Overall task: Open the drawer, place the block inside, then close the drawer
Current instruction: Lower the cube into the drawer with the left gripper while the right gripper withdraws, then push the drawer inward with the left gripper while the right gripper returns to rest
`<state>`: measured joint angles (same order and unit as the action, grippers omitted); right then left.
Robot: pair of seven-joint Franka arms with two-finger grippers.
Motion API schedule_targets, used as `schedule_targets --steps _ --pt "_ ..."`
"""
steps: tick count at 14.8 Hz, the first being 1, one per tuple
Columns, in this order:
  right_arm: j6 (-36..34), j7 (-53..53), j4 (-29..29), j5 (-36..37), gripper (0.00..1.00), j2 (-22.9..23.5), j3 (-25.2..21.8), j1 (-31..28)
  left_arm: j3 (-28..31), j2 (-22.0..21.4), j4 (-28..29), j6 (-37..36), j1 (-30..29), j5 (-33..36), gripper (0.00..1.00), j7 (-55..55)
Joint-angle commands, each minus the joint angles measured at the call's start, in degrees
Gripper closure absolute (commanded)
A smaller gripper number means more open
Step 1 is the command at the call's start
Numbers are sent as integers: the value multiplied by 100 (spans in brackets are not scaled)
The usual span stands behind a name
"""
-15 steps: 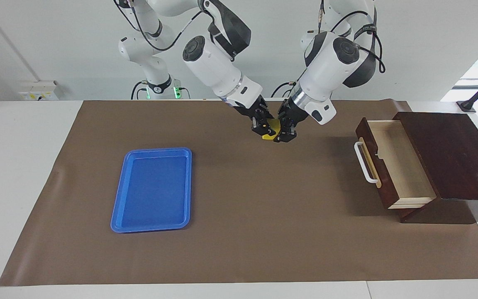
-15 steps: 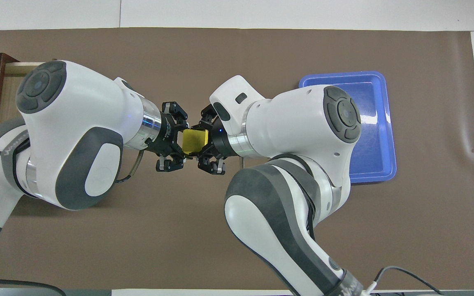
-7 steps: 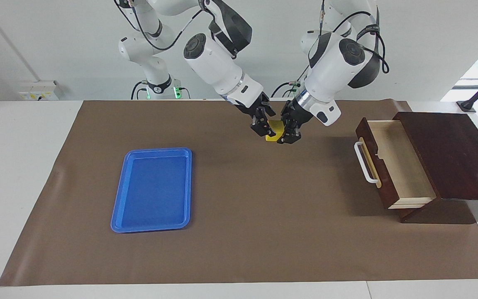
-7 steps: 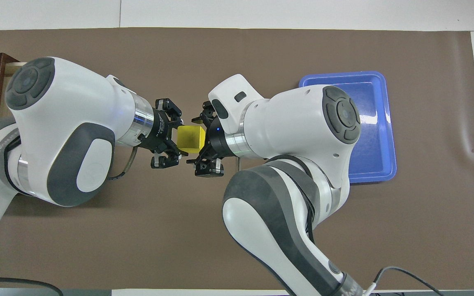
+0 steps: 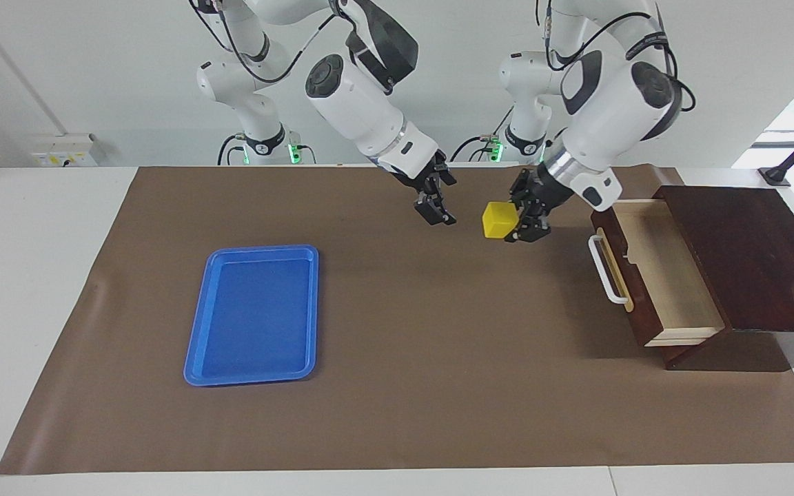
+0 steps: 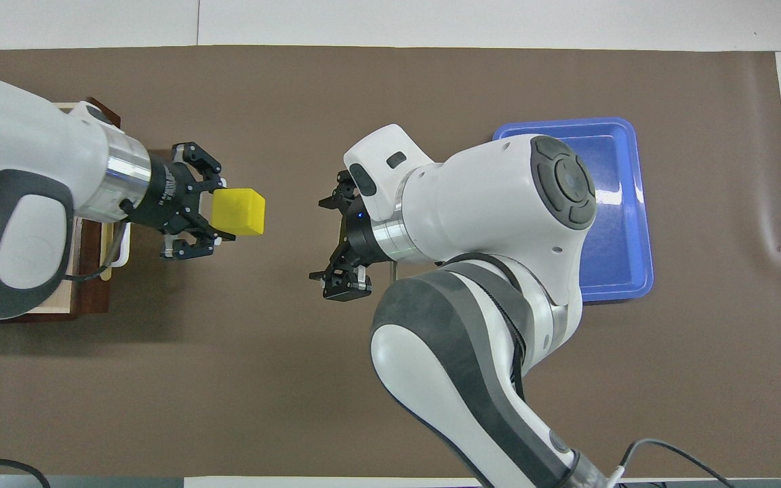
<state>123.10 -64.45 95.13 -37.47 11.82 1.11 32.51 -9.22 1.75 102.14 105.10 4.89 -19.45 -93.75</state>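
Gripping block [image 5: 497, 220]: left gripper [image 5: 522, 222] | right gripper [image 5: 438, 204] spread, empty | drawer [image 5: 659, 272] open | tray [image 5: 253, 315] apart

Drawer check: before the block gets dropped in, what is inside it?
The drawer stands open, showing only pale wood. The block is outside, held in the left gripper. The part under the cabinet top is hidden.

I work under bright, even light from above. Daylight glares white at a window by the left arm's end of the table. My arms cast soft shadows on the brown mat [image 5: 397, 386]; a darker one sits under the drawer [image 5: 652, 275]. The blue tray [image 6: 617, 203] shows pale streaks of glare. Both views are sharp.
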Motion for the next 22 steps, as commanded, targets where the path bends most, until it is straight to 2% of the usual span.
schedule_targets --steps 1,4,7,10,13,19,22 --pt "-469 187 -48 135 0 -197 -32 -218 -2 -114 -264 -498 -698 2 100 645" --pt "-996 362 -39 161 0 -425 -32 -622 7 44 -660 -631 -1392 256 100 954" --pt "-1401 555 -13 476 0 -697 -41 -1105 16 54 -617 -535 -1885 669 100 1707" --pt "-1937 1152 -12 977 0 -1014 -41 -1606 16 237 -591 -473 -2544 714 100 2806" --pt "-2254 1426 -39 1443 0 -1216 -41 -1931 16 247 -74 -26 -2449 986 100 2897" --pt "-2615 1575 -48 2155 0 -1428 -50 -2661 8 168 762 844 -2440 1022 100 2985" --pt "-2738 1802 -48 2480 0 -1437 -85 -2960 7 168 895 942 -2449 1022 100 3020"
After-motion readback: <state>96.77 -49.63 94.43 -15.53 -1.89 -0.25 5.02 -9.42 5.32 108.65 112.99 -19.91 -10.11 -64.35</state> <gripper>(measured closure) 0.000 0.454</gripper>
